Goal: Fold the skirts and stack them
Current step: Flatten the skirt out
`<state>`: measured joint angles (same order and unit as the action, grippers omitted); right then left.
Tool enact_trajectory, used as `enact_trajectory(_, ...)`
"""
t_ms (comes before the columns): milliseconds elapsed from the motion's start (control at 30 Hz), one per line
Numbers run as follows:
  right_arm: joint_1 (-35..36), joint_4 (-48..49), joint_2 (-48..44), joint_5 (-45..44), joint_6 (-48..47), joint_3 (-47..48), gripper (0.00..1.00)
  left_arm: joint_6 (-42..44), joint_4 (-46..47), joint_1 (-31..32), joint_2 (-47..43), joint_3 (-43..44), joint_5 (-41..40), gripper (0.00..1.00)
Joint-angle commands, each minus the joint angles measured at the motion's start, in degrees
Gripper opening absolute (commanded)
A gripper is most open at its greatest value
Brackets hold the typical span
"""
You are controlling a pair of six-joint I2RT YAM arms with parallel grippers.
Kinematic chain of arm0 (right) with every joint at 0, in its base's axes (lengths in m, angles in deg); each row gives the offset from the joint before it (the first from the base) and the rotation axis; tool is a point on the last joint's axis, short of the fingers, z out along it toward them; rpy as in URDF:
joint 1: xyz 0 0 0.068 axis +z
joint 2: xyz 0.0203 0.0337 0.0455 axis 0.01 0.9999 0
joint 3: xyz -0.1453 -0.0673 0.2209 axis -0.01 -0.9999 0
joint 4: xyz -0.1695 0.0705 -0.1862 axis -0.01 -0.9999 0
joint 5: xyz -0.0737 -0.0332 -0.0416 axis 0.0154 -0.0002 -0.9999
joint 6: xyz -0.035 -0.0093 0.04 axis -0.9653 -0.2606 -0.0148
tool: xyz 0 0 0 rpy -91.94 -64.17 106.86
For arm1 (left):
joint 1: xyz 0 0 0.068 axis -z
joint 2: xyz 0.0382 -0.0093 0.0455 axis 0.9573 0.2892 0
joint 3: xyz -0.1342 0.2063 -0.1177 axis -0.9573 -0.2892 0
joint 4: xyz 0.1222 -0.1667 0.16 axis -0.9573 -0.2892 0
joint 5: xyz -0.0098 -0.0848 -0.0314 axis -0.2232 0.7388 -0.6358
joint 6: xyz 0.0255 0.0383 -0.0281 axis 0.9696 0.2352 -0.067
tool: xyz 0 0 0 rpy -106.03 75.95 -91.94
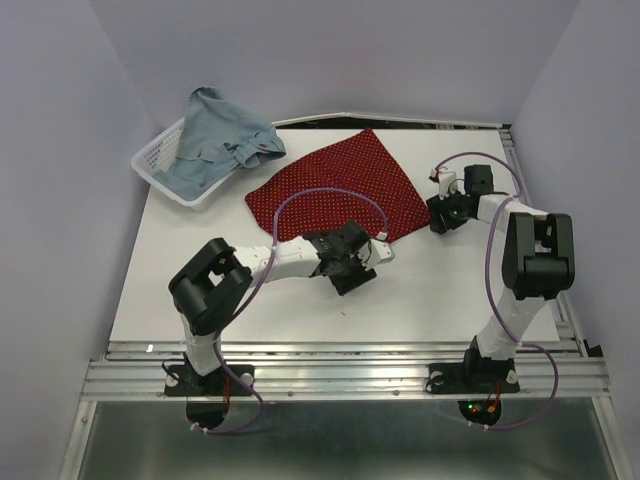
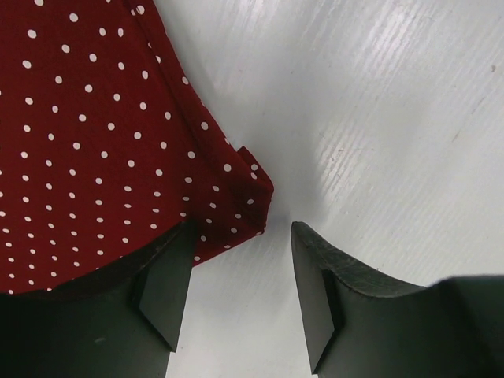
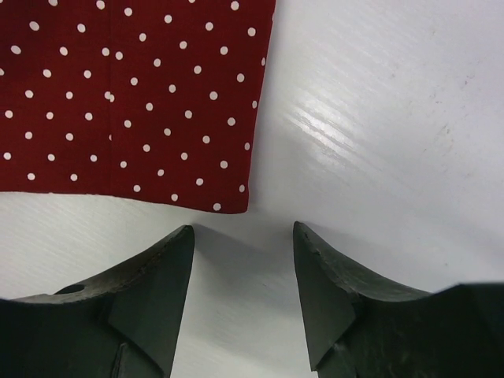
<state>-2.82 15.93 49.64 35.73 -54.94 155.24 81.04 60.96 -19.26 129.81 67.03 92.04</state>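
Red skirt (image 1: pixel 335 190) lies flat on the table (image 1: pixel 420 300), two of its corners at the spread, empty jaws. The left jaws straddle one corner, perhaps touching cloth; the right jaws stop just short of the other. The first fold looks about to begin, so each must pinch its corner. Denim skirt (image 1: pixel 220 145) drapes over the basket (image 1: pixel 150 168).

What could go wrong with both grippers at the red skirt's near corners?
1. The left gripper is open, with only the corner tip of the red skirt beside one finger. Closing may pinch just the hem and slip.
2. The right gripper is open just short of the skirt's other corner, with nothing between its jaws. Closing here would likely grab nothing.
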Motion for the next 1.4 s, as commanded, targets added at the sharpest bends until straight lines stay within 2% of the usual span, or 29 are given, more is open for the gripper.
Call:
enact_trajectory(0, 0.1, 2.8, 0.8, 2.4, -0.3, 2.5, 0.59, -1.8, -0.1, 0.1, -0.6, 3.4, -1.6, 0.61)
enact_trajectory(200, 0.1, 4.7, 1.3, 2.8, 1.4, 2.5, 0.56, -2.2, 0.5, 0.1, 0.3, 5.0, -2.6, 0.56)
enact_trajectory(367, 0.1, 6.6, 1.2, 3.1, 2.6, 2.0, 0.44, -2.3, 0.2, 0.1, 1.1, 6.0, -2.6, 0.53)
enact_trajectory(433, 0.1, 7.1, 1.3, 3.2, 3.3, 1.9, 0.44, -2.4, 0.1, 0.1, 1.9, 6.3, -3.1, 0.51)
enact_trajectory(533, 0.1, 7.5, 1.4, 3.4, 3.4, 1.7, 0.42, -2.6, 0.1, 0.1, 2.8, 7.0, -2.8, 0.51)
enact_trajectory(667, 0.1, 8.6, 1.4, 3.7, 3.4, 1.0, 0.38, -2.8, -0.3, 0.1, 3.5, 7.4, -2.0, 0.57)
enact_trajectory(767, 0.1, 9.0, 1.7, 4.1, 3.8, 1.1, 0.32, -2.5, -0.3, 0.1, 3.9, 7.3, -2.2, 0.57)
enact_trajectory(800, 0.1, 9.0, 1.8, 4.2, 3.7, 1.2, 0.22, -2.5, -0.4, 0.1, 4.0, 7.2, -2.6, 0.57)
enact_trajectory(867, 0.1, 9.1, 2.0, 4.0, 3.8, 1.3, 0.11, -2.3, -0.5, 0.1, 4.4, 7.2, -3.2, 0.54)
enact_trajectory(900, 0.1, 9.1, 2.0, 3.7, 3.9, 1.3, 0.01, -2.3, -0.5, 0.1, 4.5, 7.3, -3.9, 0.51)
enact_trajectory(933, 0.1, 9.1, 1.8, 3.4, 3.9, 1.1, 0.01, -2.4, -0.8, 0.1, 4.6, 7.5, -4.4, 0.41)
enact_trajectory(1033, 0.1, 9.1, 0.5, 2.8, 4.1, 0.5, 0.01, -2.1, -1.6, 0.1, 3.1, 8.2, -6.4, 0.22)
enact_trajectory(1067, 0.1, 9.1, -0.9, 2.4, 4.3, -0.1, 0.01, -1.5, -2.3, 0.1, 2.1, 8.4, -6.4, 0.1)
enact_trajectory(1133, 0.1, 9.0, -2.6, 2.3, 4.9, -1.0, 0.01, -0.8, -2.8, 0.1, -1.2, 8.1, -10.8, 0.0)
enact_trajectory(1267, -0.9, 8.6, -8.0, 2.2, 6.3, -3.2, 0.01, 2.1, -2.1, 0.1, -7.1, 5.2, -20.5, 0.0)
enact_trajectory(1300, -0.9, 8.3, -9.9, 2.3, 6.5, -3.8, 0.01, 3.7, -1.5, 0.1, -8.0, 3.3, -25.1, 0.0)
enact_trajectory(1367, -0.9, 7.0, -11.6, 2.4, 6.7, -4.1, 0.01, 5.9, 1.8, 0.2, -10.3, 0.7, -29.6, 0.0)
